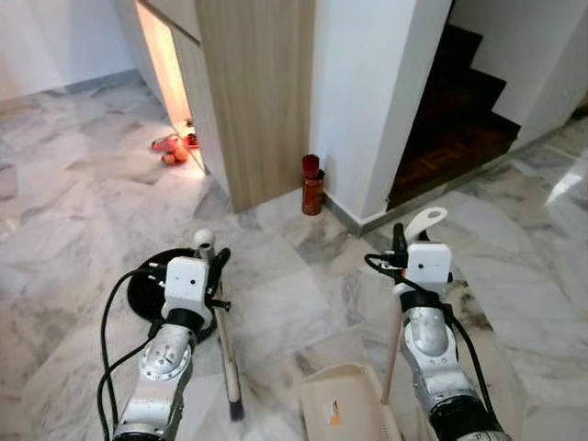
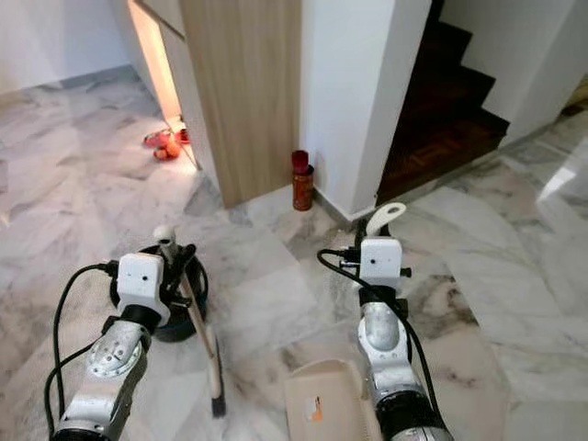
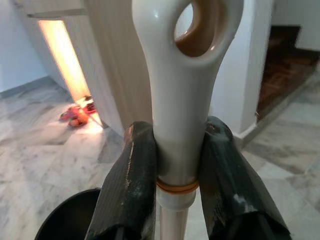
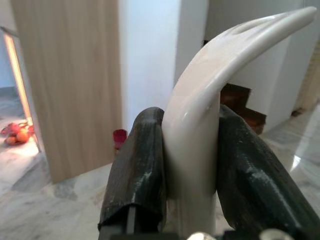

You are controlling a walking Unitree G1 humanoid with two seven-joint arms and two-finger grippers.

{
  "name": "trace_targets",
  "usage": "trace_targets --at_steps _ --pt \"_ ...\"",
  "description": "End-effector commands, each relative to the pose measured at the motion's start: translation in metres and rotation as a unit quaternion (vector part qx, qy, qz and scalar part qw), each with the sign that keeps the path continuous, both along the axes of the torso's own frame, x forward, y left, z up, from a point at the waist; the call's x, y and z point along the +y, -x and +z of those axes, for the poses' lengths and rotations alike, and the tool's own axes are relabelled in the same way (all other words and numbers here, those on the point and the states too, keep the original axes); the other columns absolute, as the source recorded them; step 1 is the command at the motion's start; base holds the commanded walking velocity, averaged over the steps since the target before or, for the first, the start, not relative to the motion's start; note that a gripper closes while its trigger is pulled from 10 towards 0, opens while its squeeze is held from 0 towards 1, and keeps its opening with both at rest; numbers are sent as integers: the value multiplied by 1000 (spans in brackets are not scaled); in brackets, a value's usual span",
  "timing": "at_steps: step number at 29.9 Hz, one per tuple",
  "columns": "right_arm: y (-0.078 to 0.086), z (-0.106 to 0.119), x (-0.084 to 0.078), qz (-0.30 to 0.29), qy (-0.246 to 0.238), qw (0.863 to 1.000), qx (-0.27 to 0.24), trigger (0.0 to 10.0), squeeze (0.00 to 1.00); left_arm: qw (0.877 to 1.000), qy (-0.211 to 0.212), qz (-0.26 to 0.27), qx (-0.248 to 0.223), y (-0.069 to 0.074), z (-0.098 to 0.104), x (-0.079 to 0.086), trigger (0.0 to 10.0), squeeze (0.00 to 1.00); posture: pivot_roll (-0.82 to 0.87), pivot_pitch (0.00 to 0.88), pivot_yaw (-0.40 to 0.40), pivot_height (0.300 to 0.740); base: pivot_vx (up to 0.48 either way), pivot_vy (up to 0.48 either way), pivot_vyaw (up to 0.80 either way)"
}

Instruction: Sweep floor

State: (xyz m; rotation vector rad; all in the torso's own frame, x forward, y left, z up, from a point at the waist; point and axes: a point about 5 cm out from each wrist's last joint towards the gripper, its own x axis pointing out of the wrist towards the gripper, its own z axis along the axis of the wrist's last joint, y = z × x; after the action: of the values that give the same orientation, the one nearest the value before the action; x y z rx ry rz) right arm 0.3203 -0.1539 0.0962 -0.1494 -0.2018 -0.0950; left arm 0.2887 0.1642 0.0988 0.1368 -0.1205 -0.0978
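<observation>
My left gripper [image 1: 214,260] is shut on the upper end of a white broom handle [image 3: 175,75] with a hanging hole at its tip. The broom's shaft slants down to a small dark brush head [image 1: 235,405] resting on the marble floor. My right gripper [image 1: 401,243] is shut on the curved cream handle [image 4: 200,115] of a beige dustpan [image 1: 341,405], which sits on the floor between my arms. Brush head and dustpan lie a short way apart.
A black round bin [image 1: 147,292] stands on the floor by my left arm. Ahead are a wooden cabinet panel [image 1: 262,101], a white wall corner with a red can [image 1: 312,186] at its foot, round orange and red things by a lit gap, and dark stairs [image 1: 459,110].
</observation>
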Motion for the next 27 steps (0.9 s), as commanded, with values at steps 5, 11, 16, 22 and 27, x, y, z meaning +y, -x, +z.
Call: trace_targets --at_steps 5,11,16,22,27 --pt "-3 6 -5 -5 6 1000 -9 10000 0 1000 -1 -5 -19 -3 7 -6 10000 0 93 17 22 740 0 0 -800" --pt "-3 7 -6 -5 7 1000 -10 10000 0 1000 -1 -3 -20 -4 8 -5 10000 0 90 22 22 740 0 0 -800" --pt "-4 8 -5 -4 7 1000 -10 10000 0 1000 -2 -3 -21 -5 8 -5 10000 0 88 27 23 740 0 0 -800" --pt "-4 9 -5 -5 7 1000 -11 10000 0 1000 -1 -6 -21 -6 8 -7 10000 0 84 30 25 740 0 0 -800" --pt "-3 8 -6 -6 6 1000 -10 10000 0 1000 6 -1 -20 -6 9 -5 10000 0 83 31 26 740 0 0 -800"
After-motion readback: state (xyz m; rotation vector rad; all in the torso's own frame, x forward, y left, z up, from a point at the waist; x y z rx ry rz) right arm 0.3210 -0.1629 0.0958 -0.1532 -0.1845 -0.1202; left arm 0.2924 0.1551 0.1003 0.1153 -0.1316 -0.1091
